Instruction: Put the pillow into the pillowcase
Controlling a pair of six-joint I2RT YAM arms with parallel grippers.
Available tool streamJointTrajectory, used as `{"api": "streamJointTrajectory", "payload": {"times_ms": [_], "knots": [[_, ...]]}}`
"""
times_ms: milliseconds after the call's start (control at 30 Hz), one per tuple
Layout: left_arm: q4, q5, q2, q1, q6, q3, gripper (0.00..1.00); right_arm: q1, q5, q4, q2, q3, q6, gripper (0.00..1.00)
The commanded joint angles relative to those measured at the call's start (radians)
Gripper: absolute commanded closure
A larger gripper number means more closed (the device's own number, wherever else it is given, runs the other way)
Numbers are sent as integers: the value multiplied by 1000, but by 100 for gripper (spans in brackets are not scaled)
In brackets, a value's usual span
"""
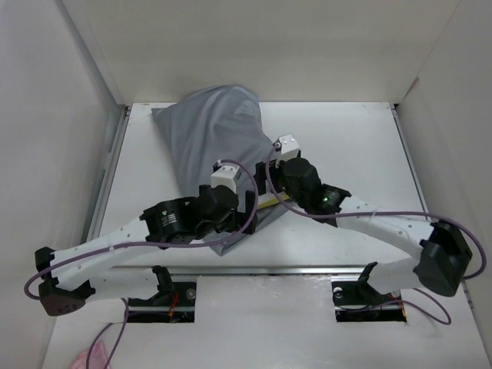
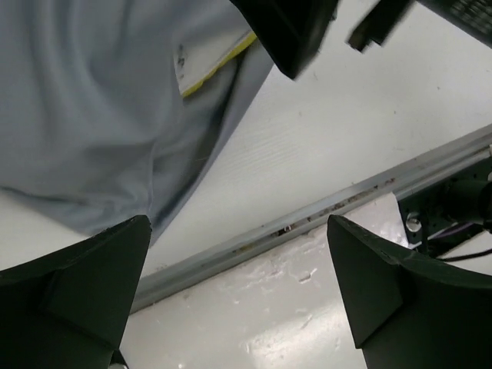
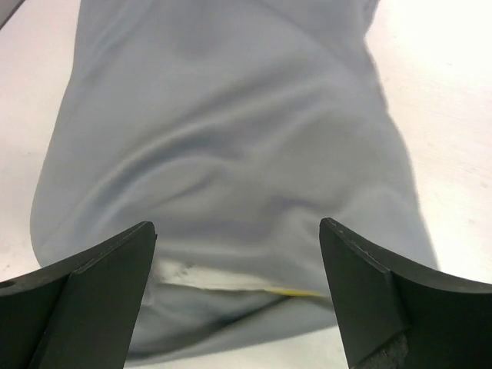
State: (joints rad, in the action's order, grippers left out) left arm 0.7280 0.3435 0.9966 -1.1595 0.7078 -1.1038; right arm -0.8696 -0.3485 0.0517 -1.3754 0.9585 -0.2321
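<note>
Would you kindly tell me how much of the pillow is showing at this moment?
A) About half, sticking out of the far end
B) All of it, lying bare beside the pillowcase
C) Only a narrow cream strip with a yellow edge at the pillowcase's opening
C: in the right wrist view only a thin cream sliver of the pillow, with its yellow edge, peeks from the opening of the grey pillowcase, which covers the rest.

Nothing here can actually be read. The closest thing to lettering is a small dark mark (image 2: pixel 181 58) on the cream edge of the pillow (image 2: pixel 215 48), where it peeks out of the grey pillowcase (image 2: pixel 84 115) in the left wrist view, just beside the yellow band (image 2: pixel 223 63). It is far too blurred and tiny to tell letters from a logo.
</note>
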Motion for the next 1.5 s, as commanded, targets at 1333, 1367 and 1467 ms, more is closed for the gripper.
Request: {"api": "streamJointTrajectory", "payload": {"times_ms": [1333,1367,1467], "knots": [[-351,-46,295,629,-180,-70,0,-5,188,-480,262,-177,-116,100],[-351,-55,307,629,-180,-70,0,-5,247,-463,289,-196,-89,100],[-360,-66,316,653,-192,-79,0,-14,308,-400,277,-189,-41,100]]}}
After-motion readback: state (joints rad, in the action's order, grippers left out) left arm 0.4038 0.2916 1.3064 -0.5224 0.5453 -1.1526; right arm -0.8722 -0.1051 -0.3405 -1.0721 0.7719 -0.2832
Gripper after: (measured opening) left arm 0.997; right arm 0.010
